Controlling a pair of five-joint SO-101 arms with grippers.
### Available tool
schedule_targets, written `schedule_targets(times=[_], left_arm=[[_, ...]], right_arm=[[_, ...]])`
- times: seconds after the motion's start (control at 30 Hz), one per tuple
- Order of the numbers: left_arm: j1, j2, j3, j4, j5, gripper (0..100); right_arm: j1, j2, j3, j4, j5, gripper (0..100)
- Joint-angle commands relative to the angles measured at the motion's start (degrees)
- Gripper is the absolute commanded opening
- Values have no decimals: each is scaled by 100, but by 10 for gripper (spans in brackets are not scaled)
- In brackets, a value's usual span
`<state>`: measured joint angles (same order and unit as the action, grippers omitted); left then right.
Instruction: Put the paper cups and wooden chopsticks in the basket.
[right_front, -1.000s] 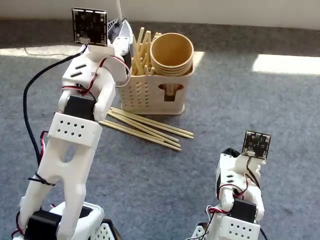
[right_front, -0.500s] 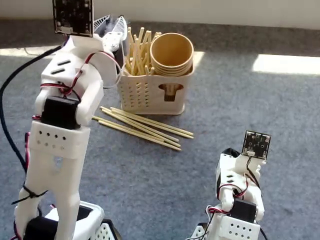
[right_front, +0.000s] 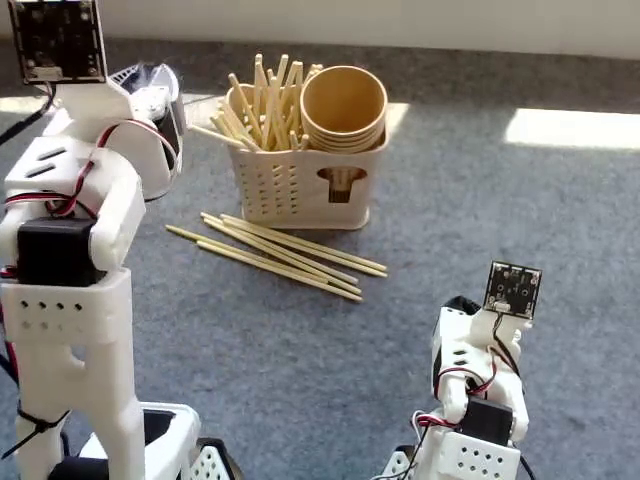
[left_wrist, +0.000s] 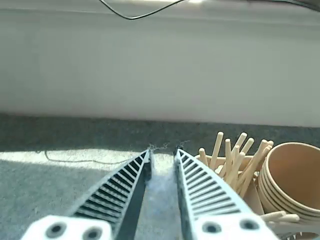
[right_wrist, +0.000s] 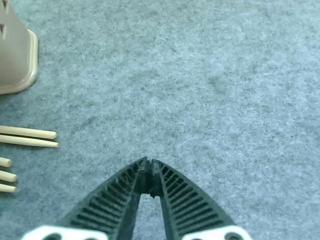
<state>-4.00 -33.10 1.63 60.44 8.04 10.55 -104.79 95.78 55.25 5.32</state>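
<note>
**A:** Start at the left. What is that arm doing?

**B:** The left gripper hangs high, left of the basket and apart from it. Its jaws stand a narrow gap apart with nothing between them, so it is released and empty.

**A:** And the basket?

**B:** It stands upright on the grey carpet. The left compartment holds a bundle of wooden chopsticks standing on end and fanned out. The right compartment holds a nested stack of paper cups. I see no cup outside the basket.

**A:** So the cups are finished?

**B:** I judge so. What remains lies in front of the basket: several loose chopsticks flat on the carpet. They are roughly parallel and close together, near the basket's foot but not against it.

**A:** And on the right?

**B:** The right arm sits folded low, well apart from the basket. The right gripper points at bare carpet, clenched tip to tip on nothing. The ends of some loose chopsticks lie near it.

**A:** Which step is this, then?

**B:** Between picks, I think, with the remaining sticks to be gathered. The next move calls for an empty gripper to come down over them with the jaws spread wider. It should set across their length near the middle so they do not tip. They are thin and lie flat, so the fingertips must reach right down to the carpet. After that comes a lift and a drop into the crowded left compartment.
</note>
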Motion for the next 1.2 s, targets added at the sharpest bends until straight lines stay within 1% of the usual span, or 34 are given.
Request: schedule_targets(times=[0.0, 0.13, 0.27, 0.37, 0.43, 0.6, 0.7, 0.8, 0.9, 1.03, 1.17], left_arm=[[-136, -198, 163, 185, 18, 84], [-233, -198, 426, 492, 18, 85], [-286, -198, 426, 1143, -9, 116], [-251, -207, 409, 1451, -510, 121], [-224, -163, 426, 1319, -589, 123], [-171, -145, 479, 615, -589, 123], [233, -119, 497, 440, -589, 122], [585, 215, 664, 211, -598, 122], [681, 866, 708, -18, -598, 122], [576, 1508, 347, 18, -607, 122], [426, 1393, -198, 545, -598, 122]], right_arm=[[66, -48, 787, -154, -9, 5], [66, -48, 787, -154, -9, 5], [66, -48, 787, -154, -9, 5], [66, -48, 787, -154, -9, 5], [66, -48, 787, -154, -9, 5], [66, -48, 787, -154, -9, 5], [66, -48, 787, -154, -9, 5], [66, -48, 787, -154, -9, 5], [66, -48, 787, -154, -9, 5], [66, -48, 787, -154, -9, 5], [66, -48, 787, -154, -9, 5]])
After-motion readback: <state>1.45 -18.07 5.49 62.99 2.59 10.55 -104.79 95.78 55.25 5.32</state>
